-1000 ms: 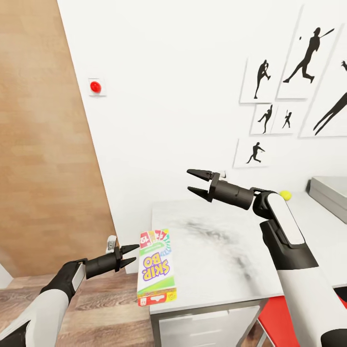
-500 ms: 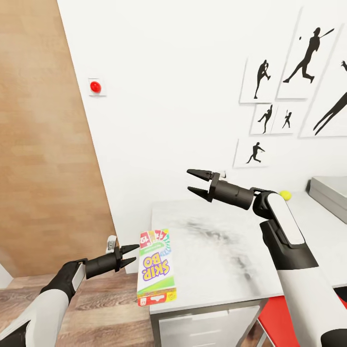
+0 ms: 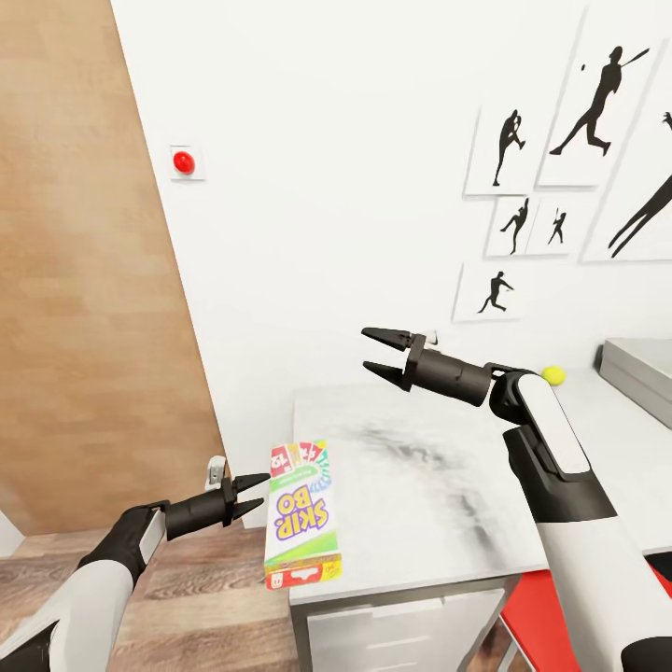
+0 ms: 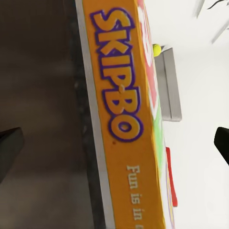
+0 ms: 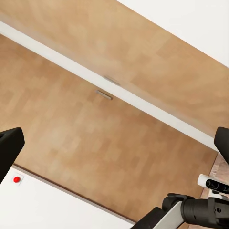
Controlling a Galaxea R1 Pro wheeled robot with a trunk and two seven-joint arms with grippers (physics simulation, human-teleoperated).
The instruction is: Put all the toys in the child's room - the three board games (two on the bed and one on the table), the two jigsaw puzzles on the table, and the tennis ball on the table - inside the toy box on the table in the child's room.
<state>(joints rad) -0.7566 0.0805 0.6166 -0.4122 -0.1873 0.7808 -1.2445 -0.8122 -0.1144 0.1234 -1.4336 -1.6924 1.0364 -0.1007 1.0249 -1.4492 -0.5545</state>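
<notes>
A board game [image 3: 301, 515], a flat green-edged Skip-Bo box, lies on the left end of the table [image 3: 429, 467] and overhangs its edge. My left gripper [image 3: 262, 493] is open just left of the box, fingertips close to its side. In the left wrist view the box's orange side [image 4: 119, 119] runs between the spread fingers of the left gripper [image 4: 116, 143]. My right gripper [image 3: 381, 351] hangs open above the table's back part with nothing in it. The tennis ball [image 3: 553, 375] rests near the wall, and the grey toy box [image 3: 639, 366] sits at the far right. The ball [image 4: 156, 48] and bin [image 4: 169, 86] also appear past the box in the left wrist view.
A wood-panelled door [image 3: 84, 280] stands left of the white wall, which carries a red button [image 3: 184, 161] and baseball silhouettes [image 3: 588, 103]. Drawers [image 3: 401, 635] and something red [image 3: 551, 616] sit under the table. The right wrist view faces the wood panel [image 5: 114, 119] and my left arm [image 5: 200, 210].
The whole picture has shifted slightly, so the camera moved a little. Both arms and the board game keep their places.
</notes>
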